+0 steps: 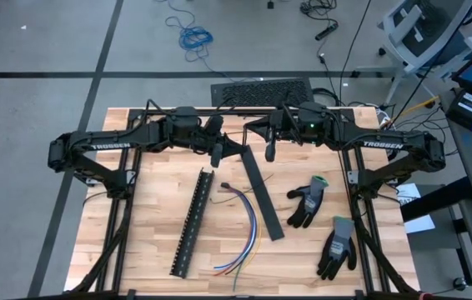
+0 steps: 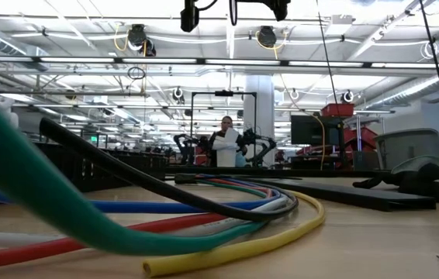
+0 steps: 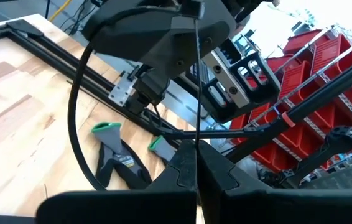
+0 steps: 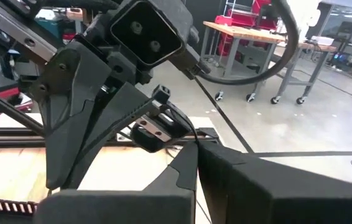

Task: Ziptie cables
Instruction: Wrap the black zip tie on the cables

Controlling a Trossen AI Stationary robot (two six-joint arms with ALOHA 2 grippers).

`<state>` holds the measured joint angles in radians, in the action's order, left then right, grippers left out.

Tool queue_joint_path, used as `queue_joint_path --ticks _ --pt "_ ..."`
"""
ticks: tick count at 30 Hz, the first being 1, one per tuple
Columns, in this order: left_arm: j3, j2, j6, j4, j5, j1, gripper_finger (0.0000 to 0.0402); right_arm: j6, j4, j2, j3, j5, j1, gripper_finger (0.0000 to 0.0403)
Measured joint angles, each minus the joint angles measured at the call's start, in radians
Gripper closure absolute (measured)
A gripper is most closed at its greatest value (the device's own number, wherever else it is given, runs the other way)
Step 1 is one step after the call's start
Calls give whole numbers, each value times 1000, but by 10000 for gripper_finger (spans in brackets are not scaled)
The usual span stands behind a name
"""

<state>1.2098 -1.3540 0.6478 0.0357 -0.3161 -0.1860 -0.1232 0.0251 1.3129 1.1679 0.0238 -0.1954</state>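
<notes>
The cables (image 1: 244,233) are seen toward 6 o'clock of both raised grippers, curving 12-to-6; the left gripper (image 1: 216,155) and right gripper (image 1: 269,152) are pinched closed on a thin zip tie (image 4: 226,127).

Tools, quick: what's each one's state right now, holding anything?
Left tool: shut on a thin black zip tie.
Right tool: shut on the same zip tie, above the table.

— How is the light?
— Bright and even from rows of ceiling lamps (image 2: 204,58), which glare white in the low view. Shadows on the pale wooden counter (image 1: 144,208) are soft.
— And focus?
— The bundle of thin multicoloured cables (image 2: 126,217) swells into blur close to the lens; the room behind stays sharper. Wrist views are soft near their dark fingers (image 3: 188,174).
</notes>
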Motion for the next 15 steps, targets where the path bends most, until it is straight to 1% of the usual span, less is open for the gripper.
queue_joint_path --ticks 15 --pt "0 0 2 -5 2 -6 401 0 0 -18 0 5 0 403"
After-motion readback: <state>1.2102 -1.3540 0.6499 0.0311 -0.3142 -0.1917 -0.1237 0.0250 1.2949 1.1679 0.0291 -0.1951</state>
